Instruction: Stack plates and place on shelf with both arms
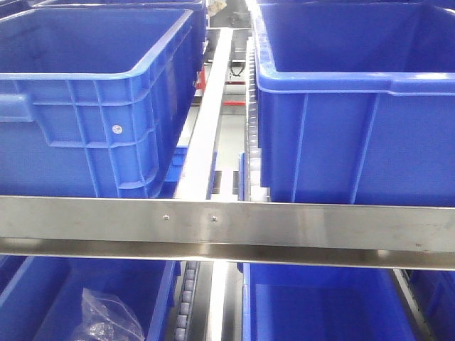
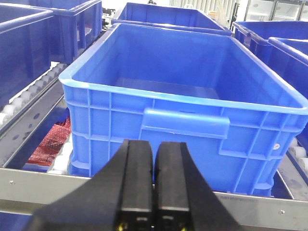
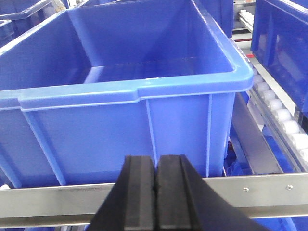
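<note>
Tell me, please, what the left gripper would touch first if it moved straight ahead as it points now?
Probably the near wall of the blue bin, around its handle lip; the left gripper, closed and empty, points at it over the metal rail. Depth is uncertain.

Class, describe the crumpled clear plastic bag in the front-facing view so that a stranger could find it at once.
Find the steel rail crossing the shelf front. Below it, at the bottom left, sits a lower blue crate. The crumpled clear plastic bag lies inside it, the only transparent, wrinkled thing among smooth blue crates.

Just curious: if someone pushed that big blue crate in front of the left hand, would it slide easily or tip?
The blue crate looks empty, so probably light. It seems to sit on rollers, so it would likely glide. Wide and low, unlikely to tip.
</note>
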`<state>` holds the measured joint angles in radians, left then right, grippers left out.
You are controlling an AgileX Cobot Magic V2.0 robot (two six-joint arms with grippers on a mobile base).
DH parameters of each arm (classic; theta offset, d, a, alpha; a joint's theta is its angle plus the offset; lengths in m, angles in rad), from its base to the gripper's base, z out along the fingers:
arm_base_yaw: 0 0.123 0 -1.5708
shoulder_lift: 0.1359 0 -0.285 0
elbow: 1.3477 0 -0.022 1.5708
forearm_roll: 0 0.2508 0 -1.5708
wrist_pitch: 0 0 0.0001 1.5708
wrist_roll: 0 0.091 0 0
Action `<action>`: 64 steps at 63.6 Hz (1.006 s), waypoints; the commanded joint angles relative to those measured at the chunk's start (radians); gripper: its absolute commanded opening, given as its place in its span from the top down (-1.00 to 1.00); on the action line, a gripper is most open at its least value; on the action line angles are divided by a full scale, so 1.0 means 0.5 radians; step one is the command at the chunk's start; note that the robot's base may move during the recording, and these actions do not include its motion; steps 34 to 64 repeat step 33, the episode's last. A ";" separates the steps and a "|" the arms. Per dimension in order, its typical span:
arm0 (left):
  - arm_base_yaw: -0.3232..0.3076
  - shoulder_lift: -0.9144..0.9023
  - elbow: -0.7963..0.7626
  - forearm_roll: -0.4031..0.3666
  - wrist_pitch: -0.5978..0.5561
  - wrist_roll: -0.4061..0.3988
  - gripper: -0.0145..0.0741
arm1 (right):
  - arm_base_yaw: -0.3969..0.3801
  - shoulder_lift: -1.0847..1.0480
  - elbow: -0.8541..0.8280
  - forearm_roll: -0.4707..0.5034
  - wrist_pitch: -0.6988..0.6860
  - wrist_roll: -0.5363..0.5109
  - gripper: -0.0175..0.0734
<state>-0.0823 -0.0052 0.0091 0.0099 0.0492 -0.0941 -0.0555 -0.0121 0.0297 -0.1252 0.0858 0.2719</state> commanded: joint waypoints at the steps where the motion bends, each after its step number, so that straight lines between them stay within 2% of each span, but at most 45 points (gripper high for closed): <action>1: -0.009 -0.041 0.001 -0.020 -0.173 -0.016 0.48 | -0.006 -0.025 -0.001 -0.002 -0.172 -0.019 0.56; 64: -0.009 -0.041 0.001 -0.020 -0.173 -0.016 0.48 | -0.006 -0.025 -0.001 -0.002 -0.172 -0.019 0.56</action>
